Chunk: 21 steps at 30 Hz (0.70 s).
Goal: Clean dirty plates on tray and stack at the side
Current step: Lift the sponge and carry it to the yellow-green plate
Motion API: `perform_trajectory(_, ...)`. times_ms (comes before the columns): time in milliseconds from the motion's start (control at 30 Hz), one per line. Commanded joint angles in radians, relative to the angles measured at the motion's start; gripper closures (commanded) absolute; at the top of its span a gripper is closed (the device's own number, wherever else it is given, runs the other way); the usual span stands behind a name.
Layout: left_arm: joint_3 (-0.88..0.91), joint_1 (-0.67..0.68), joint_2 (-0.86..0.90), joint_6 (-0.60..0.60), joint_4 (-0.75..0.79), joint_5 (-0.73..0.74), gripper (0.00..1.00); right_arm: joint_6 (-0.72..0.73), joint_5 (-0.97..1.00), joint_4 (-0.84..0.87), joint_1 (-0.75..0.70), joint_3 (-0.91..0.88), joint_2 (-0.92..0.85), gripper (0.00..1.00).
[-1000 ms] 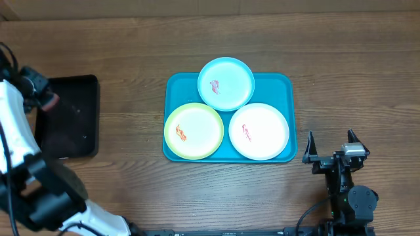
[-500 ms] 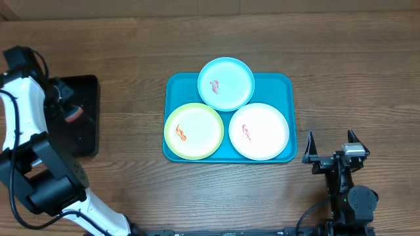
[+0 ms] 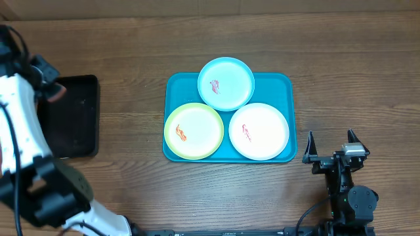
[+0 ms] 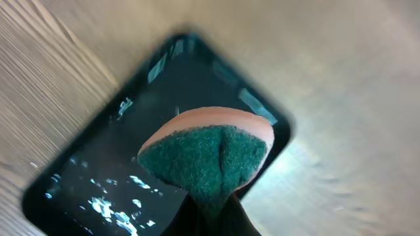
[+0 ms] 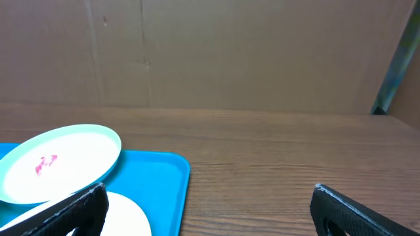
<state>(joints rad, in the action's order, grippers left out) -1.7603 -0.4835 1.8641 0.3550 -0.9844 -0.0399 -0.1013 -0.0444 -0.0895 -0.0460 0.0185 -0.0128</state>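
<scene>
Left gripper (image 3: 52, 86): far left of the table (image 3: 131, 52), over the 11 o'clock corner of the black tray.
Left jaws: pressed together, pinching a sponge (image 4: 207, 157); the wrist view shows its green scouring face with a peach-orange layer along the edge behind it, folded slightly where it is gripped.
Black tray (image 3: 72, 124): small and dark, lying at 9 o'clock from the turquoise tray and well apart from it; bright glints on its floor in the wrist view.
Turquoise tray (image 3: 172, 85): middle of the table, long side running 9 to 3 o'clock, holding all three plates.
Yellow-green plate (image 3: 197, 134): in the tray at 8 o'clock, flat, with an orange smear toward its 9 o'clock side.
Light blue plate (image 3: 230, 88): at the tray's 12 o'clock, overhanging the far rim, with a red smear a little to 9 o'clock of its middle.
White plate (image 3: 262, 134): in the tray at 4 o'clock, just beside the yellow-green plate, with a red smear toward its 9 o'clock side.
Right gripper (image 3: 330, 141): off the tray at its 4 o'clock corner, near the rim but not touching it.
Right jaws: spread wide with nothing between them; its wrist view looks past both fingers at the light blue plate and the tray's rim.
</scene>
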Motion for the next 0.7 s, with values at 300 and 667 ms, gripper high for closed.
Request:
perform_trajectory(300, -0.076, 0.008, -0.018, -0.045, -0.119, 0.154, 0.96, -0.001, 0.002, 0.008, -0.004, -0.010, 0.010, 0.00)
perform_trajectory(667, -0.043, 0.199, -0.065, -0.173, -0.286, 0.478, 0.96, -0.001, 0.002, 0.008, -0.004, -0.010, 0.010, 0.00)
